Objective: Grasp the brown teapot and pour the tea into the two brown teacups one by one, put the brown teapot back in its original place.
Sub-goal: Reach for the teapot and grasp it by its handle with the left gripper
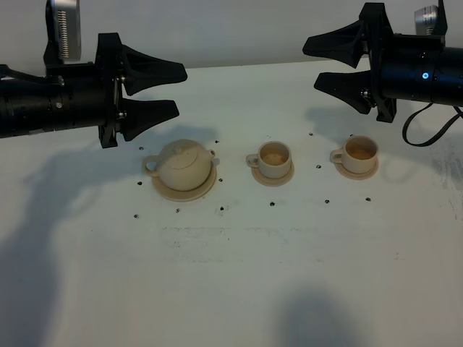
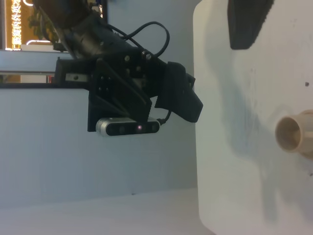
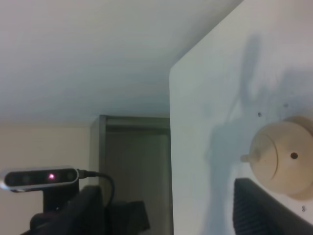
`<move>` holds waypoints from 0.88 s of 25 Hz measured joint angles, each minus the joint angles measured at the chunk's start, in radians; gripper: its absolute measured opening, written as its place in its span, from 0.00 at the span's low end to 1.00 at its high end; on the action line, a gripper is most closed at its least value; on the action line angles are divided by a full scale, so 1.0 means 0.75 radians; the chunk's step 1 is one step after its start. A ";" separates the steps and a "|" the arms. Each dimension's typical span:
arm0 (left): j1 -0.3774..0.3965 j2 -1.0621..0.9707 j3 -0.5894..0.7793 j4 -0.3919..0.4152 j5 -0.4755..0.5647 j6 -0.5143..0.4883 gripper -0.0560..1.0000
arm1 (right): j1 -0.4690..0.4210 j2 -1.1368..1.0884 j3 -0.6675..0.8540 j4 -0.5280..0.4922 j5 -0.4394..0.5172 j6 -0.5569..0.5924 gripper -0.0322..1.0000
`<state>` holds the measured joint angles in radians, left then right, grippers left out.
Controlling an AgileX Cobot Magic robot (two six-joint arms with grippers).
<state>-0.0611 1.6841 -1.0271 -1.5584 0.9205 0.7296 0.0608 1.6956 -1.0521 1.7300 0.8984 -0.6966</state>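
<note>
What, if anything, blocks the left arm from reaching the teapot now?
Probably nothing, so yes. The open left gripper hangs close to the teapot with nothing between them; the nearest cup stands apart on its other side.

Left wrist view: a cup cut by the frame edge; left finger cropped, one end only. Right wrist view: teapot blurry, cropped, just above right finger. High view: plate mostly under teapot; table specks too small to identify.

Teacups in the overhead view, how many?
2. One teacup stands just right of the teapot, near the middle; the other teacup stands further right. Nothing in view looks able to hide a third.
</note>
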 joint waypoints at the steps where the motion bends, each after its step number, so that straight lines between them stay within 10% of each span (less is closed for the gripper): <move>1: 0.000 0.000 0.000 0.000 0.000 0.031 0.62 | 0.000 0.000 0.000 0.001 0.000 -0.006 0.58; 10: 0.000 -0.025 -0.211 0.101 -0.005 0.289 0.54 | 0.000 0.000 -0.170 -0.073 -0.020 -0.136 0.56; 22: 0.000 -0.213 -0.370 1.081 -0.278 -0.005 0.52 | -0.057 -0.004 -0.378 -0.753 -0.147 0.102 0.53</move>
<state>-0.0611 1.5244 -1.3047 -0.7474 0.7124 0.7260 0.0183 1.6926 -1.3354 1.1654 0.7880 -0.6200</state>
